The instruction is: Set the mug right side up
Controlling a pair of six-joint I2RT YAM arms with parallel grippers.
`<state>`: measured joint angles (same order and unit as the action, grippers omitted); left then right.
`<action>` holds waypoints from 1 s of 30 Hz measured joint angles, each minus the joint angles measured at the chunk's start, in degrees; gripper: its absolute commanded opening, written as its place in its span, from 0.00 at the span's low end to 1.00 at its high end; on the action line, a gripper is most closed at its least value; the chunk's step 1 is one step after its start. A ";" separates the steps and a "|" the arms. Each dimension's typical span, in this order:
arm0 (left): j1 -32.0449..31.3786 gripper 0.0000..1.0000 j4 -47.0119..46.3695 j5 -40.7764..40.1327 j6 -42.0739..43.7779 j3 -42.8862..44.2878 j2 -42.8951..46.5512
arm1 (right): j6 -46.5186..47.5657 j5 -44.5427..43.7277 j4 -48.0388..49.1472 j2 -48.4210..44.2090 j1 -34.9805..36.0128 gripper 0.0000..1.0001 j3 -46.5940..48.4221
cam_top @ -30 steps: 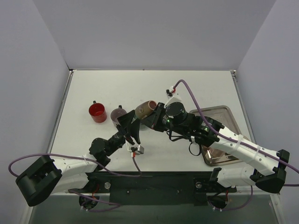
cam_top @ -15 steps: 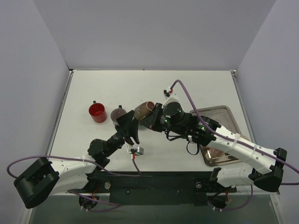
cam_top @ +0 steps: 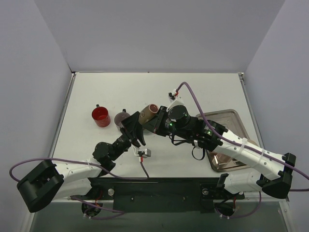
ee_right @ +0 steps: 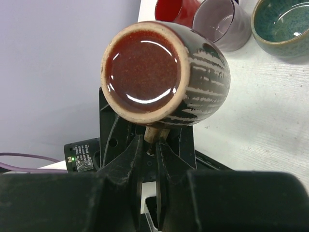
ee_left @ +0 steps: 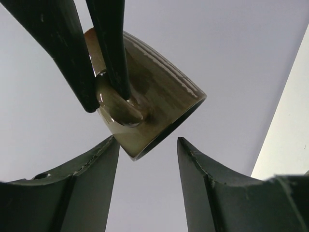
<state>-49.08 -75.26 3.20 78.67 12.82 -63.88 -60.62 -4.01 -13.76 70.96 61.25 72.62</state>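
Ceramic, streaked with glossy glaze, the brown mug (ee_right: 166, 72) hangs clear of the table (cam_top: 193, 92) just left of centre in the top view, held on its side. The right gripper (ee_right: 150, 140) has its 2 fingers pinched together on the mug's handle, and in the right wrist view the red-brown underside faces the lens. Compared with 1 second ago, the mug has drifted a little toward the left of the top view, closer over the purple mug (cam_top: 120, 118) and the red mug (cam_top: 100, 116), and its base shows at its upper right end. The left gripper (ee_left: 145, 145) has shifted slightly up and to the right and now sits directly beneath, jaws apart and touching nothing; its wrist view looks up at the mug's side and rim between the 2 spread fingers. A teal bowl (ee_right: 285, 24) lies at the upper right of the right wrist view, and a metal tray (cam_top: 231, 116) sits at the right of the top view. Judging from this, the turn is only partly done: the mug is off its rim but not yet mouth-up, and a handover to the waiting left gripper looks likely.
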 measured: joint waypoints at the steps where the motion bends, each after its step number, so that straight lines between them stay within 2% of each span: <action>1: 0.00 0.61 0.02 -0.02 0.00 0.20 0.07 | -0.02 -0.02 0.04 0.00 0.02 0.00 0.00; 13: 0.00 0.54 0.15 1.84 -0.11 -0.26 2.73 | -1.57 2.32 2.84 1.33 -1.36 0.00 -0.81; 15: 0.00 0.49 0.13 2.01 -0.11 -0.74 3.26 | -2.43 3.93 3.85 1.33 -2.03 0.00 -1.33; 17: 0.07 0.37 0.15 2.19 -0.04 -1.31 3.67 | -3.15 5.46 4.61 1.44 -2.67 0.00 -1.79; 18: 0.13 0.25 0.15 2.14 0.07 -1.75 3.89 | -3.67 6.03 4.76 1.62 -2.91 0.00 -1.81; 19: 0.28 0.19 0.17 2.05 0.13 -2.19 4.04 | -4.11 6.51 5.14 1.84 -3.17 0.00 -1.84; 20: 0.44 0.04 0.20 1.73 0.33 -2.58 4.13 | -4.70 6.84 5.60 2.01 -3.48 0.00 -1.84; 21: 0.59 0.00 0.11 1.44 0.61 -2.84 4.26 | -5.31 7.13 5.86 2.12 -3.72 0.00 -1.95; 26: 0.87 0.00 0.35 -0.52 0.85 -3.17 5.18 | -7.54 9.31 8.24 2.16 -6.01 0.00 -3.43; 28: 0.87 0.00 1.09 -1.03 0.74 -3.50 5.90 | -7.82 10.25 8.76 2.23 -6.60 0.18 -3.93; 29: 0.83 0.00 1.75 -1.36 0.46 -3.74 6.60 | -7.87 11.04 8.76 2.38 -6.99 0.33 -4.00; 30: 0.72 0.00 2.58 -1.81 0.09 -3.93 7.43 | -7.39 11.76 8.72 2.60 -7.30 0.39 -4.00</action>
<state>-48.36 -72.69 1.39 78.76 8.88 -56.45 -68.01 7.75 -5.04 73.56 53.95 68.62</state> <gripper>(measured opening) 0.070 0.156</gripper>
